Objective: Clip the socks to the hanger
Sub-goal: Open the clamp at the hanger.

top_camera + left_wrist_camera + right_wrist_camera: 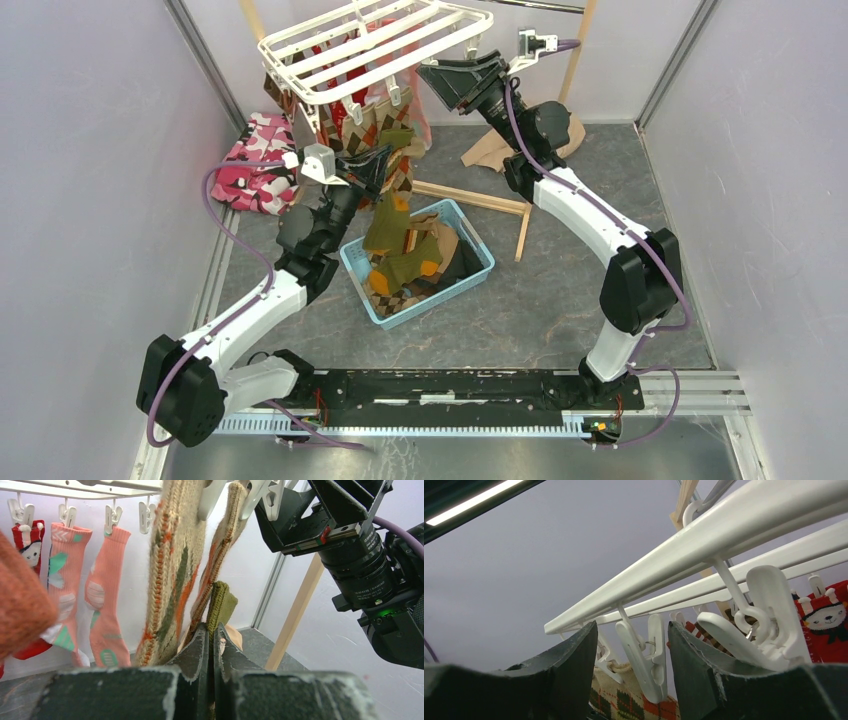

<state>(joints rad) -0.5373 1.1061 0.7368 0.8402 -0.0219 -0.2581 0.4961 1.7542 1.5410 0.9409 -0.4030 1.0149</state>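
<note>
left end effector (211,632) — grips olive sock (222,600) | right end effector (631,632) — released, astride clip (650,655), wrist-only

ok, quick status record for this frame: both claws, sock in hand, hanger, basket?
left claw: shut on olive sock, held up under the hanger
right claw: open, fingers either side of a free white clip
already hung: argyle socks, pink socks, red sock
basket: more socks inside
olive sock clipped: not yet
</note>
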